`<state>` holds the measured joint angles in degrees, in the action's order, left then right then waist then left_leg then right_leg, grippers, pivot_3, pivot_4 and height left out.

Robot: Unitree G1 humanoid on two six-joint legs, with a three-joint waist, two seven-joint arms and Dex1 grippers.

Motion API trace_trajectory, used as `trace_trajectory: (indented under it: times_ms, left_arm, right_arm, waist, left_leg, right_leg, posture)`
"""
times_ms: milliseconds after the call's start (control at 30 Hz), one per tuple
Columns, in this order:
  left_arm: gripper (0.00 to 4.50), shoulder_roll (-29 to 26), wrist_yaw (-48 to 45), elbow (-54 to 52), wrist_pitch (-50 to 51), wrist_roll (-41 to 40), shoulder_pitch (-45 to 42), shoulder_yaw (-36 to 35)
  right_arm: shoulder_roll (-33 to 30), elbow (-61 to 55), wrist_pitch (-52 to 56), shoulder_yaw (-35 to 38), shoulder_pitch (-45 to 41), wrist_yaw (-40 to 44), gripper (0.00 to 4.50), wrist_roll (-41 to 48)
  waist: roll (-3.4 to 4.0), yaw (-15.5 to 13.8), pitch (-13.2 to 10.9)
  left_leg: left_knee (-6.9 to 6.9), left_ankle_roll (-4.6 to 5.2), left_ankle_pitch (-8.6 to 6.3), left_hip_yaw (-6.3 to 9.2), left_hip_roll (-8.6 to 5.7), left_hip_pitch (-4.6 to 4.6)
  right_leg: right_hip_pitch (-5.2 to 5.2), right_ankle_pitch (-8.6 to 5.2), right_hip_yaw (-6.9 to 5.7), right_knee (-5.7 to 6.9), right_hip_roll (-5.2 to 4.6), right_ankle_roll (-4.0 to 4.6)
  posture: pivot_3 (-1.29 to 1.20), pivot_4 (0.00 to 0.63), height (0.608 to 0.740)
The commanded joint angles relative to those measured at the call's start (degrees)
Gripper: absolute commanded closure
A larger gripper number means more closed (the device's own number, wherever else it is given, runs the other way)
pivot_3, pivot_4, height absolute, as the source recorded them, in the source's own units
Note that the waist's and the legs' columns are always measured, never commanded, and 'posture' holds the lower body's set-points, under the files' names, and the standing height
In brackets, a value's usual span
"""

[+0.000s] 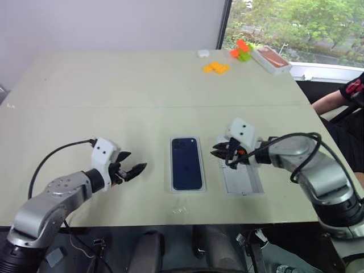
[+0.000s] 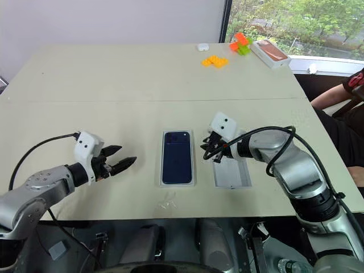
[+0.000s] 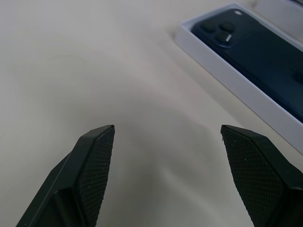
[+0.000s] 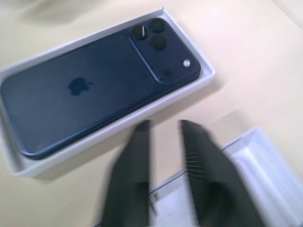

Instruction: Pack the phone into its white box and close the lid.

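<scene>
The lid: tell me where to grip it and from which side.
Likely best: pinch the lid on its near-left long rim from above with the right gripper. It lies inside-up beside the white box, so its upright thin walls offer an edge.

From my remote station, I see a broad pale beige table (image 1: pixel 114 102) running back toward a grey wall and a window filled with green foliage (image 1: pixel 296 23). Near its far right corner lie a flat orange-topped rectangular box (image 1: pixel 272 58), a cluster of small yellow plastic blocks (image 1: pixel 216 67), a bright orange and lime-green toy piece (image 1: pixel 242 51) and a small white rounded case (image 1: pixel 203 53). A seated person's forearm (image 1: pixel 333 101) rests just beyond the right edge.
</scene>
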<state>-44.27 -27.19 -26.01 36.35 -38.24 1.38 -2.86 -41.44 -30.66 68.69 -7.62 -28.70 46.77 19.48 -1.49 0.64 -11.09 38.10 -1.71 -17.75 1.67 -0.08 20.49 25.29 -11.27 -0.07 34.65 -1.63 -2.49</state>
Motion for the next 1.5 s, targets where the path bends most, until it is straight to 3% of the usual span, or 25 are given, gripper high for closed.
trace_trajectory:
  times_ms: [33, 167, 367, 500, 733, 1000, 1300, 1500]
  left_arm:
    - [0.69, 0.2, -4.5, -2.4, -4.2, 3.0, 0.3, 0.7]
    - [0.69, -0.8, -11.6, -1.4, -10.4, 7.6, 1.3, 3.3]
    - [0.69, -0.7, -17.2, 1.7, -17.6, 14.1, 1.2, 5.3]
    - [0.69, -0.2, -20.4, 2.4, -19.8, 15.0, 1.2, 5.5]
    - [0.69, 2.6, -17.0, 6.5, -17.2, 18.1, -1.2, 5.4]
    - [0.69, 4.6, -15.6, 6.0, -12.1, 17.7, -2.2, 5.1]
    - [0.69, 4.9, -16.6, 5.9, -12.2, 18.6, -3.0, 5.4]
    - [0.69, 5.2, -18.7, 5.2, -14.1, 18.8, -2.8, 6.1]
  right_arm:
    - [1.4, -4.6, 12.9, 4.4, -2.6, -3.8, 1.76, 3.4]
    - [2.5, -3.3, 23.8, 7.5, -5.2, -8.1, 1.76, 8.4]
    - [5.7, 2.3, 23.8, 9.0, -4.1, -22.0, 1.76, 14.9]
    - [7.2, 5.5, 23.8, 10.9, -5.1, -31.0, 1.76, 24.0]
    - [6.8, 6.8, 23.8, 10.7, -8.6, -42.4, 1.76, 35.3]
    - [7.6, 8.5, 23.8, 10.6, -11.5, -48.6, 1.76, 41.9]
    - [4.2, 10.5, 23.8, 9.1, -9.1, -55.9, 1.76, 46.9]
    - [5.6, 12.0, 23.8, 9.2, -6.6, -64.6, 1.76, 55.4]
  waist:
    - [0.0, 0.0, 0.0]
    - [0.01, 0.1, 0.0]
    - [0.02, 0.1, 0.0]
    - [0.02, 0.2, 0.0]
    - [0.06, 0.3, 0.0]
    - [0.06, 0.3, 0.0]
    - [0.06, 0.2, 0.0]
    - [0.06, 0.4, 0.0]
  left_leg:
    - [0.0, 0.0, 0.0, 0.0, 0.01, 0.0]
    - [0.0, 0.0, 0.0, -0.01, 0.0, 0.0]
    - [0.0, 0.03, -0.02, -0.12, 0.01, 0.05]
    - [0.0, 0.04, -0.02, -0.13, 0.02, 0.07]
    - [0.0, 0.09, -0.04, -0.12, 0.09, 0.06]
    - [0.0, 0.21, -0.1, -0.11, 0.14, 0.07]
    - [0.0, 0.26, -0.13, -0.07, 0.15, 0.07]
    - [0.0, 0.27, -0.14, -0.09, 0.18, 0.08]
  right_leg:
    - [0.01, 0.0, 0.0, 0.0, 0.0, 0.0]
    - [0.03, 0.0, 0.01, 0.01, -0.01, 0.0]
    - [0.06, 0.0, 0.01, -0.01, 0.01, 0.0]
    - [0.06, 0.0, 0.03, -0.01, 0.0, -0.01]
    - [0.06, 0.02, 0.03, 0.01, 0.07, -0.07]
    - [0.06, 0.12, 0.04, 0.01, 0.07, -0.27]
    - [0.07, 0.1, 0.07, 0.0, 0.04, -0.26]
    - [0.07, 0.1, 0.07, 0.0, 0.06, -0.27]
  posture:
    - [0.0, 0.15, 0.74]
    - [0.0, 0.15, 0.74]
    - [0.0, 0.15, 0.74]
    - [0.0, 0.15, 0.74]
    - [0.0, 0.15, 0.74]
    - [0.0, 0.15, 0.74]
    - [0.0, 0.15, 0.74]
    - [0.0, 0.15, 0.74]
